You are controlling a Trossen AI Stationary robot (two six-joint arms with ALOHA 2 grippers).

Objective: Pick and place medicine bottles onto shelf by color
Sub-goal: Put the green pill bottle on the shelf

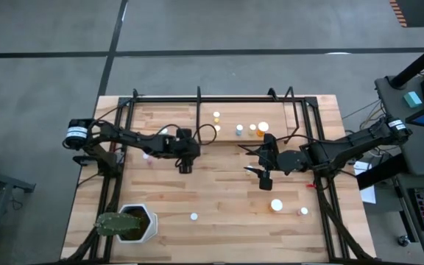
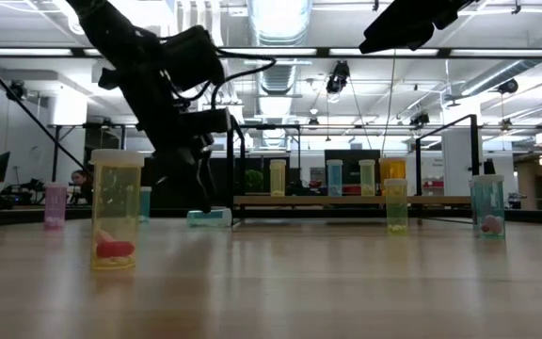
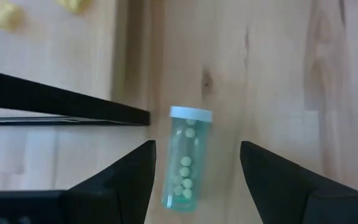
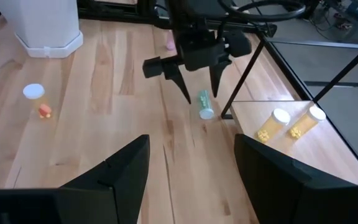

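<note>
The teal-green bottle [image 3: 186,163] is lying on its side on the surface just beside the shelf [image 3: 55,155], between the spread fingers of the left pincer [image 3: 194,180], so it's best clamped mid-body, squarely.

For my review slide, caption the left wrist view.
Open left tool straddles a teal-green pill bottle lying flat on the wooden tabletop.
</note>
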